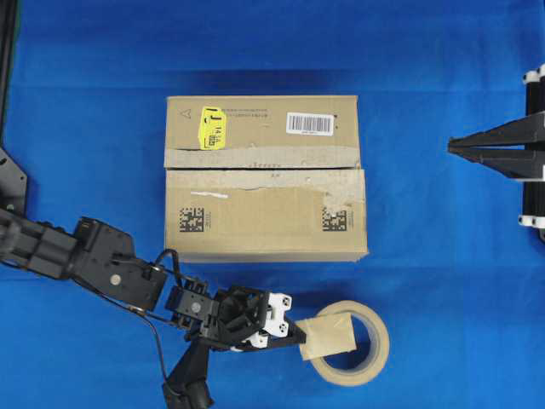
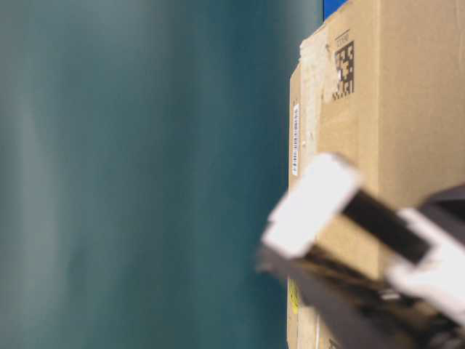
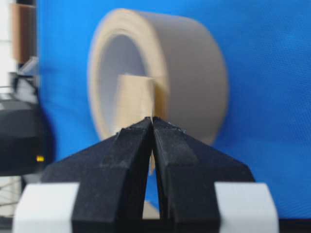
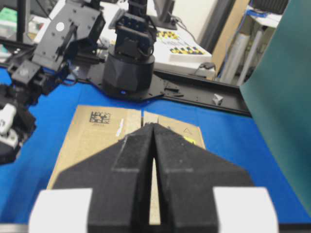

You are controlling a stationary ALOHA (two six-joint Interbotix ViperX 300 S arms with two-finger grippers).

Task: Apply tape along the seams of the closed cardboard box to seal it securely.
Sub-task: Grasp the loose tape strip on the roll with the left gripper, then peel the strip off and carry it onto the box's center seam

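Box: brown rectangular cardboard box [image 1: 265, 177] with a yellow sticker, a white barcode label and two black square codes sits mid-table on the blue cloth [image 1: 443, 281].
Seam: thin dark gap line between the two top flaps [image 1: 255, 168] runs the full width; paler torn old tape strips [image 1: 260, 157] lie along it.
Roll: ring-shaped beige tape roll [image 1: 370, 362] lies flat on the cloth, in front of the box and well apart from it.
Tape: small square piece of tan-brown packing tape [image 1: 329, 335] lies across the roll's left rim.
Left gripper [image 1: 297, 332]: black fingers clenched on the tape piece's left edge; in the wrist view the tips meet with the tape between them.
Right gripper [image 1: 451, 146]: fingers pressed together, holding nothing, to the right of the box and apart from it.
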